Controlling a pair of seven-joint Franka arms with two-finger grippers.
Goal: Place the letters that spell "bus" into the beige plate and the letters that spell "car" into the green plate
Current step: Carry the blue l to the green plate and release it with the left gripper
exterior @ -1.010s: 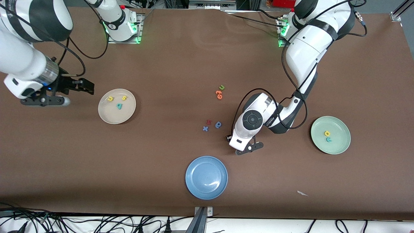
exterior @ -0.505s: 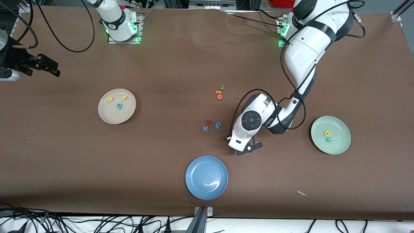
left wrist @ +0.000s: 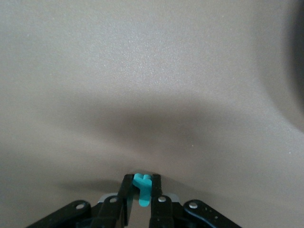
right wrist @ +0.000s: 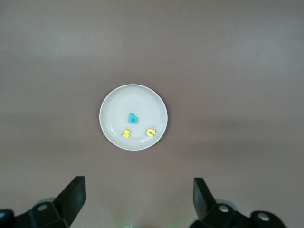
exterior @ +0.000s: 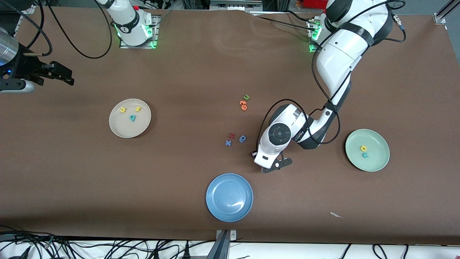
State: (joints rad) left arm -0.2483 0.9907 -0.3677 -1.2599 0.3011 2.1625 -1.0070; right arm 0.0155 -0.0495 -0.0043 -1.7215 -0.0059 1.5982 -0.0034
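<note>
My left gripper (left wrist: 141, 180) is shut on the teal hook-shaped "r" (left wrist: 144, 191), low at the brown table. In the front view its wrist (exterior: 276, 141) hides the fingers; it stands between the loose letters and the green plate (exterior: 378, 159). That plate holds the yellow "a" (exterior: 363, 148) and the teal "c" (exterior: 365, 155). The beige plate (exterior: 121, 128) holds the yellow "u" (exterior: 123, 109), yellow "s" (exterior: 138, 108) and teal "b" (exterior: 132, 117). My right gripper (exterior: 67, 77) hangs open and empty near the right arm's end of the table. It looks down on the beige plate (right wrist: 107, 124).
Loose letters lie mid-table: a green "u" (exterior: 246, 97), orange letters (exterior: 243, 104), a red letter (exterior: 231, 135), a blue "x" (exterior: 228, 142) and a blue round-bowled letter (exterior: 242, 138). A blue plate (exterior: 215, 210) sits nearer the front camera. A white scrap (exterior: 336, 214) lies by the front edge.
My left gripper has closed on the teal "r". The right arm has drawn away from beside the beige plate toward its end of the table.
</note>
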